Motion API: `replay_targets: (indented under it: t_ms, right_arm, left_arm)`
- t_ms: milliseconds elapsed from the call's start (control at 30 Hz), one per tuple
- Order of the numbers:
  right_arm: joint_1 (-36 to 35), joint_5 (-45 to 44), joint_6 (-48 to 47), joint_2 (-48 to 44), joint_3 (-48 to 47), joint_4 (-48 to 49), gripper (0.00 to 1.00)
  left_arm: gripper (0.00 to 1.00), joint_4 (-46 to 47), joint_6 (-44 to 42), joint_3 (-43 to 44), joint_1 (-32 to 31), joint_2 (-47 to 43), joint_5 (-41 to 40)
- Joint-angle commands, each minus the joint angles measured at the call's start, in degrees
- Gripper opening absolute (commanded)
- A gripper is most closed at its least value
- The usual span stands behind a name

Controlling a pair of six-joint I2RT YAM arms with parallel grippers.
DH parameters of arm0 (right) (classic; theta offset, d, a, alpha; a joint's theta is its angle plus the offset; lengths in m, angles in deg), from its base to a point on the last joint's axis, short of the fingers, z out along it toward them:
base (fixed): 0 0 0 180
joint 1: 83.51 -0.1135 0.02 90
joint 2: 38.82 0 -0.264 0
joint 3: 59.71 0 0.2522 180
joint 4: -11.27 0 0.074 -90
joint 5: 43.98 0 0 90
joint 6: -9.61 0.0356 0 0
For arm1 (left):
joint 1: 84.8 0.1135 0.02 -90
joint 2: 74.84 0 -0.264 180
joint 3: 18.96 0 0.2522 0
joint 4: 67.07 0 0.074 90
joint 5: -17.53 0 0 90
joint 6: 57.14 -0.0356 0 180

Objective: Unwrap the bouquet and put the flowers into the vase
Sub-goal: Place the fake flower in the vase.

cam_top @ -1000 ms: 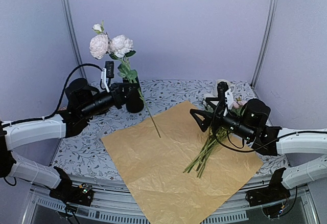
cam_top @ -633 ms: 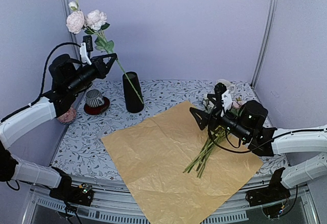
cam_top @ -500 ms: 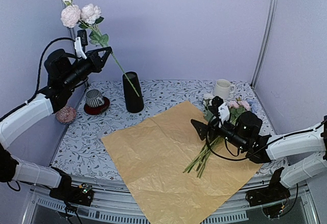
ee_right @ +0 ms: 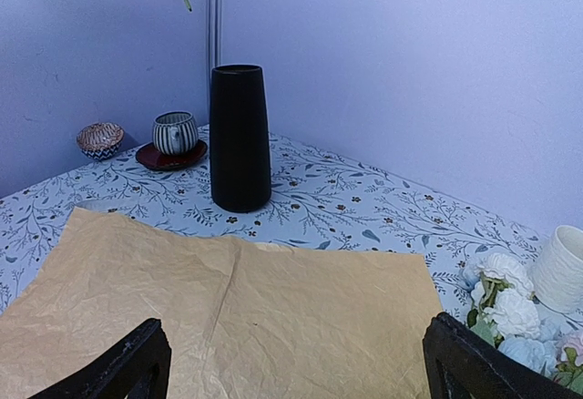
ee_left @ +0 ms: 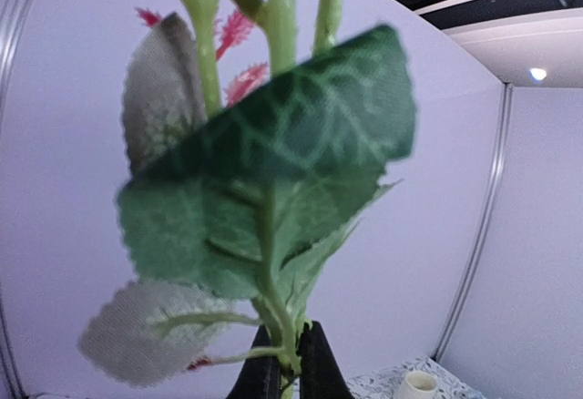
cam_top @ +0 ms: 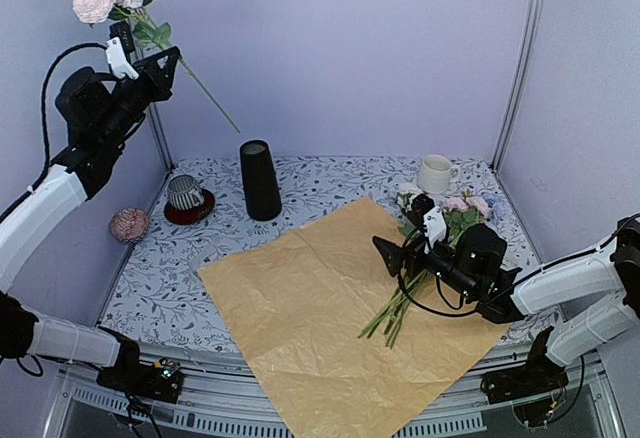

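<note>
the left gripper (cam_top: pixel 168 58), clamped on a rose stem (cam_top: pixel 200 86) high above and left of the vase (cam_top: pixel 259 183), could miss its narrow mouth if the long stem swings; the right gripper (cam_top: pixel 392 254) hangs open by the other flowers (cam_top: pixel 405 298)

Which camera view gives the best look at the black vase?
The right wrist view: the vase stands whole, near and unblocked. The top external view shows the vase smaller, from above. The left wrist view does not show it.
</note>
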Motion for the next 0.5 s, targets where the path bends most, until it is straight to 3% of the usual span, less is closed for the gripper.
replay_targets:
  t_ms: [0, 467]
  right_arm:
    - [0.19, 0.38, 0.45, 0.33, -1.01, 1.66, 0.99]
    - [0.2, 1.02, 0.79, -0.76, -0.99, 0.48, 0.99]
  left_arm:
    - [0.03, 4.87, -0.88, -0.01, 1.08, 0.72, -5.96]
    - [0.02, 8.97, 0.98, 0.7, 1.02, 11.49, -1.63]
